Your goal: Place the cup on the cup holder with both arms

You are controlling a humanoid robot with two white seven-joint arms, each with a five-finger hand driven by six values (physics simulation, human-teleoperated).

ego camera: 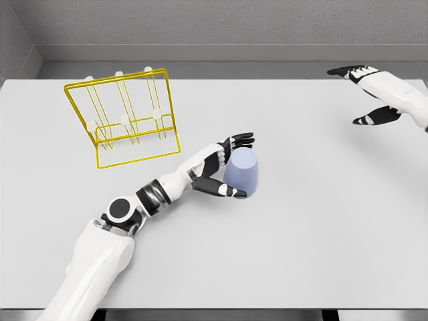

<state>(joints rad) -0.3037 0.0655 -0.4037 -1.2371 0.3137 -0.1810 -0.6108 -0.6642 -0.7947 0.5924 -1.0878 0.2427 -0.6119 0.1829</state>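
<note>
One cup at table centre, left hand open around it; one rack at ten o'clock; right hand spread wide at two o'clock.

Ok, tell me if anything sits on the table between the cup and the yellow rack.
Nothing visible does. The left hand is open around the cup, and the table surface between it and the yellow rack, up and to the left, is bare.

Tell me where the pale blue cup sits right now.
In the head view, the pale blue cup stands near the middle of the white table, between the left hand's fingers, right of the yellow wire cup holder.
</note>
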